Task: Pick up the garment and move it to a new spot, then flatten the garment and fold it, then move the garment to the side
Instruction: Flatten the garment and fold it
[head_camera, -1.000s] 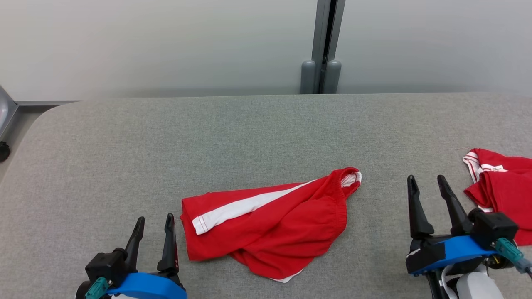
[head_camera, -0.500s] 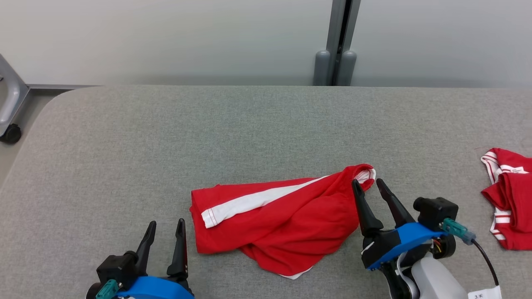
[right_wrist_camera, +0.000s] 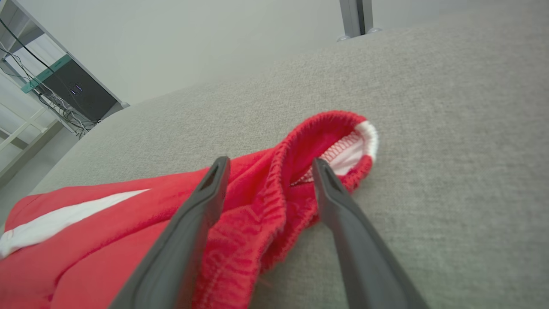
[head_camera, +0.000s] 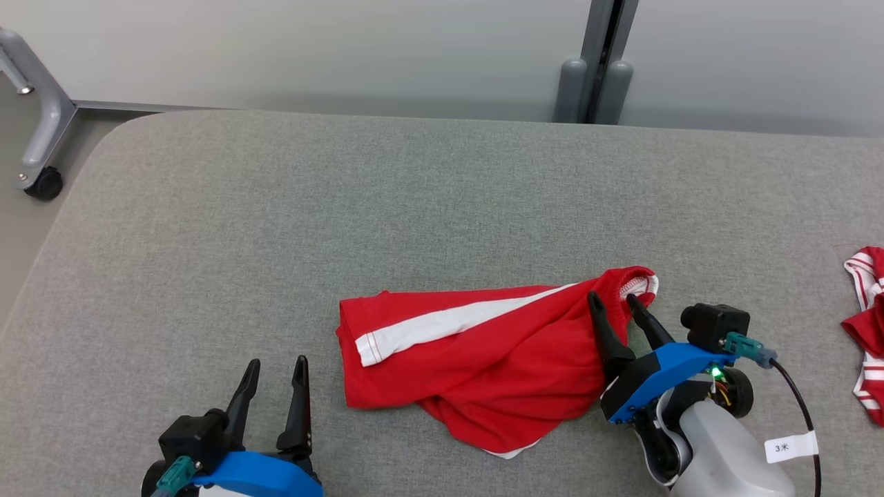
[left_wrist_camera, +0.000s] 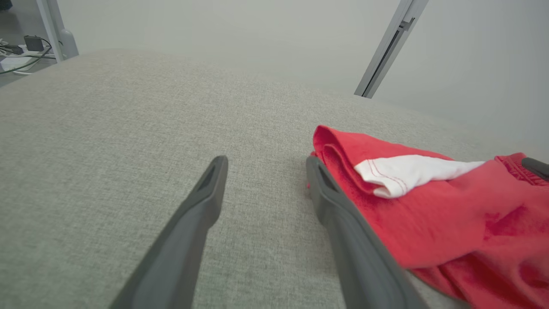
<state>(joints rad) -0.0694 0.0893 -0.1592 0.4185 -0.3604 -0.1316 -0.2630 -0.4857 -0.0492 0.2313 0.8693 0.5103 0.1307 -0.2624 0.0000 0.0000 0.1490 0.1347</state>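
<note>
- Noted red shorts lying crumpled on the grey worktop, with white side stripe uppermost and elastic waistband bunched into a loop at the right end.
- Found right end effector at the waistband end of the shorts, fingers spread wide and straddling the gathered elastic. Seen in the right wrist view with one finger over the red cloth and the other beside the loop. No pinch made, nothing lifted.
- Found left end effector just left of the hem end of the shorts, fingers apart and empty, the nearer finger close beside the hem edge. Unable to confirm contact.
- Recorded a second red-and-white garment well to the right of the shorts, apart from both end effectors.
- Judged progress: at the first step only. Pick-up not yet secured; relocation, flattening, folding and setting aside all outstanding.
- Judged next requirement: closing on the waistband with enough cloth between the fingers, given the risk of slipping from a thin bite on stretchy elastic.
</note>
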